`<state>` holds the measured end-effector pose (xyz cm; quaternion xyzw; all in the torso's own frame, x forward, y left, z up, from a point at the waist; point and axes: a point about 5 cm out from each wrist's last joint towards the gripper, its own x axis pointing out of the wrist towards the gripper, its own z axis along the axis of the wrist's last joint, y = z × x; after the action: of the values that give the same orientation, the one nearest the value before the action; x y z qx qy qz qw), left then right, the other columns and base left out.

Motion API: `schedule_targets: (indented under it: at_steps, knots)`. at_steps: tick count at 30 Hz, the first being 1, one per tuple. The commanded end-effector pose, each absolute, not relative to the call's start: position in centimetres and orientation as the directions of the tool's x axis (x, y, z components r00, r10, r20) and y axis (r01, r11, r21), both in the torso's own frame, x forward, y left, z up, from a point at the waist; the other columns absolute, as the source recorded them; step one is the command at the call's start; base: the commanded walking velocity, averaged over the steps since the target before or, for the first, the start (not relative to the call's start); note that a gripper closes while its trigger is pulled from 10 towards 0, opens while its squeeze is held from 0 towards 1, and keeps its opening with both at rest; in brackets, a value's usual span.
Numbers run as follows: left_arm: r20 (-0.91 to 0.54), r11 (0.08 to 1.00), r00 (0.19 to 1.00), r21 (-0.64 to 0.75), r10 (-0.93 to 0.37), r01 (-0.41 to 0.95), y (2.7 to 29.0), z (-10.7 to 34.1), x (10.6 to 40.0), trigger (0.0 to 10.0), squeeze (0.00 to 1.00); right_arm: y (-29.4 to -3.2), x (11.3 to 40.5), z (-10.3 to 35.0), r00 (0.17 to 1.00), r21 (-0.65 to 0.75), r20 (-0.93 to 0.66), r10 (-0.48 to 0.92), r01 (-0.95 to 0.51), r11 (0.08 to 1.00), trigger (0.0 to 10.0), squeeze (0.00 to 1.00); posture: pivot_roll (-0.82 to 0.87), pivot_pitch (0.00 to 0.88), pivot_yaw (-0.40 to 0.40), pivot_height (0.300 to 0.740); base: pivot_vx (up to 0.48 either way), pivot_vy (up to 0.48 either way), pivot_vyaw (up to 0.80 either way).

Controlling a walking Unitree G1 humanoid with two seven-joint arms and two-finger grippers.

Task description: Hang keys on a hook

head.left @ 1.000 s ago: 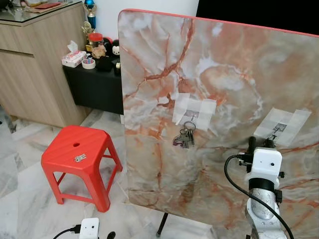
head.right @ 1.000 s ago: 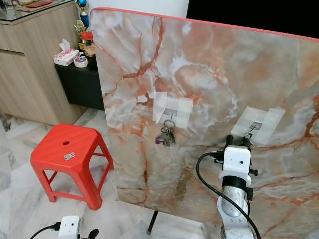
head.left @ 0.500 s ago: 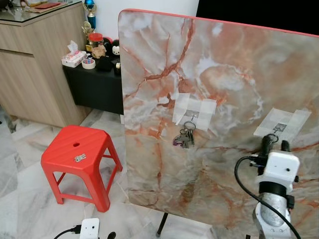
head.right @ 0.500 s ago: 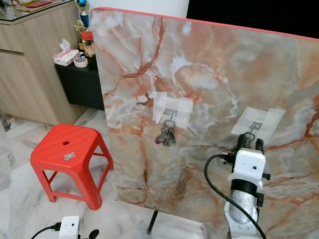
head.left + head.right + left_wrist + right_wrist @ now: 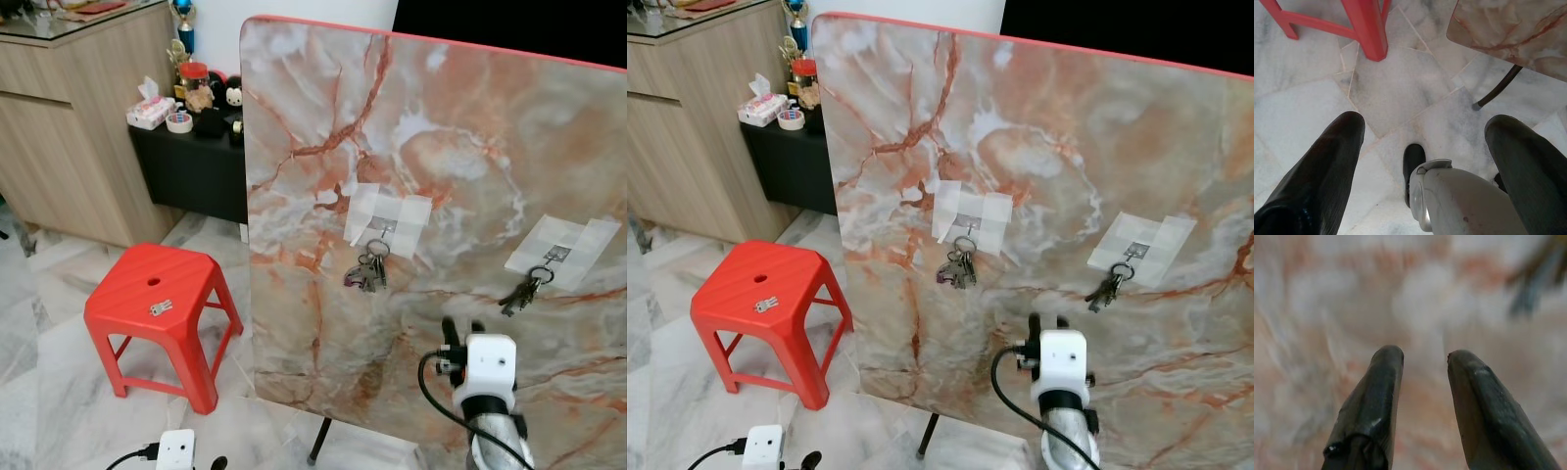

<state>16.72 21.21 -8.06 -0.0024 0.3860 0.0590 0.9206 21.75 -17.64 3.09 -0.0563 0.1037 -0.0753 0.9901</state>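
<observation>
An upright marble-pattern board [image 5: 441,147] carries two taped hooks. One bunch of keys [image 5: 365,271] hangs from the left hook [image 5: 384,227]. A second bunch of keys [image 5: 519,292] hangs from the right hook [image 5: 555,255]. My right gripper [image 5: 461,327] is below and left of that second bunch, apart from it, pointing up at the board. In the right wrist view the right gripper [image 5: 1425,355] is open with nothing between its fingers, and the keys [image 5: 1537,279] are a blur off to one side. My left gripper [image 5: 1427,120] hangs low and open over the floor.
A red plastic stool [image 5: 157,294] stands left of the board with a small key [image 5: 159,308] on its seat. Behind it are a wooden cabinet [image 5: 69,127] and a low black shelf [image 5: 191,162] with small items. The board's black leg [image 5: 318,441] rests on the marble floor.
My right gripper was up at the right hook; it has dropped down and left, leaving the keys hanging there. The camera shifted slightly.
</observation>
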Motion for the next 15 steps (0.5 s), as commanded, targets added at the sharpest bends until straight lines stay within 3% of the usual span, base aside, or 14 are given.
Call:
schedule_targets:
  at_steps: [1, 2, 3, 5, 6, 9, 10, 15]
  knots:
    - [-0.730, 0.994, 0.677, 0.042, 0.099, -0.100, 21.0, -8.4, 16.2, 10.0, 0.00, -18.3, 21.3, 2.3, 0.954, -0.124, -0.243, -0.175, 0.148, 0.981, 10.0, 0.00, 0.04, 0.000, -0.108, 0.740, 0.000, 0.000, 0.00]
    - [-0.730, 0.994, 0.677, 0.042, 0.099, -0.100, 21.0, -8.4, 16.2, 10.0, 0.00, -18.3, 21.3, 2.3, 0.954, -0.124, -0.243, -0.175, 0.148, 0.981, 10.0, 0.00, 0.04, 0.000, -0.108, 0.740, 0.000, 0.000, 0.00]
    - [-0.730, 0.994, 0.677, 0.045, 0.099, -0.098, 21.0, -8.4, 16.2, 10.0, 0.00, -18.7, 20.2, 0.0, 0.908, -0.104, -0.366, -0.204, 0.178, 0.979, 10.0, 0.00, 0.04, 0.000, -0.105, 0.740, 0.000, 0.000, 0.00]
    - [-0.730, 0.994, 0.676, 0.047, 0.100, -0.096, 21.0, -8.4, 16.2, 10.0, 0.00, -19.0, 19.3, -1.8, 0.857, -0.065, -0.461, -0.230, 0.226, 0.972, 10.0, 0.00, 0.03, 0.000, -0.101, 0.740, 0.000, 0.000, 0.00]
    - [-0.731, 0.994, 0.675, 0.049, 0.100, -0.095, 21.1, -8.4, 16.2, 10.0, 0.00, -19.0, 18.7, -3.3, 0.817, 0.013, -0.525, -0.238, 0.287, 0.958, 10.0, 0.00, 0.03, 0.000, -0.099, 0.740, 0.000, 0.000, 0.00]
    - [-0.731, 0.994, 0.675, 0.051, 0.101, -0.093, 21.1, -8.4, 16.2, 10.0, 0.00, -19.1, 18.1, -4.6, 0.770, 0.037, -0.588, -0.248, 0.331, 0.943, 10.0, 0.00, 0.03, 0.000, -0.099, 0.740, 0.000, 0.000, 0.00]
    - [-0.731, 0.994, 0.675, 0.055, 0.102, -0.090, 21.1, -8.3, 16.3, 10.0, 0.00, -19.0, 16.7, -7.0, 0.672, 0.033, -0.698, -0.245, 0.373, 0.927, 10.0, 0.00, 0.05, 0.000, -0.085, 0.740, 0.000, 0.000, 0.00]
    - [-0.725, 0.993, 0.678, 0.081, 0.117, -0.085, 21.9, -8.0, 16.7, 10.0, 0.00, -18.4, 15.5, -8.5, 0.623, 0.013, -0.756, -0.200, 0.320, 0.947, 10.0, 0.00, 0.06, 0.000, -0.067, 0.740, 0.000, 0.000, 0.00]
